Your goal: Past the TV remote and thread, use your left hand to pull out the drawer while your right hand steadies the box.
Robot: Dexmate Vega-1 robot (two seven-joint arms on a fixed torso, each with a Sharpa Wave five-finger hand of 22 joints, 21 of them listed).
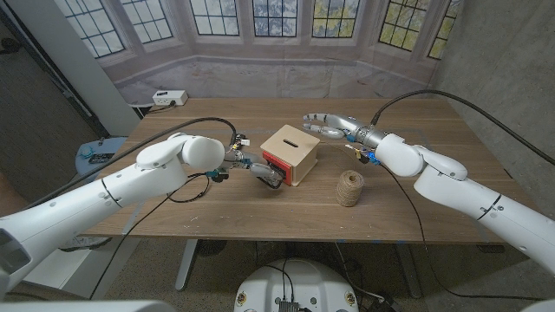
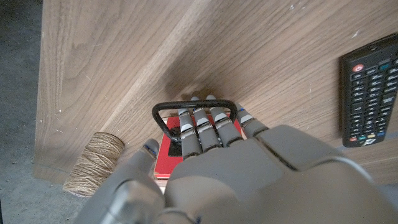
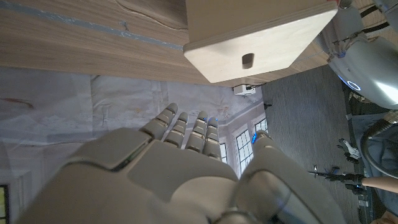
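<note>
A pale wooden box (image 1: 292, 149) with a slot in its top stands mid-table, its red drawer (image 1: 275, 163) facing the robot's left. My left hand (image 1: 259, 170) is at the drawer front. In the left wrist view its fingers (image 2: 205, 127) hook through the black wire handle (image 2: 163, 111) of the red drawer (image 2: 168, 157). My right hand (image 1: 329, 126) hovers just behind the box with fingers spread, holding nothing; in the right wrist view the box (image 3: 261, 37) lies a gap beyond its fingertips (image 3: 186, 124). A twine spool (image 1: 350, 187) stands right of the box. The black TV remote (image 2: 369, 96) lies near the left hand.
A white power strip (image 1: 170, 98) sits at the table's far left corner. Black cables run over the table from both arms. A blue round object (image 1: 92, 156) stands off the table's left edge. The twine spool (image 2: 96, 163) is close to the near table edge.
</note>
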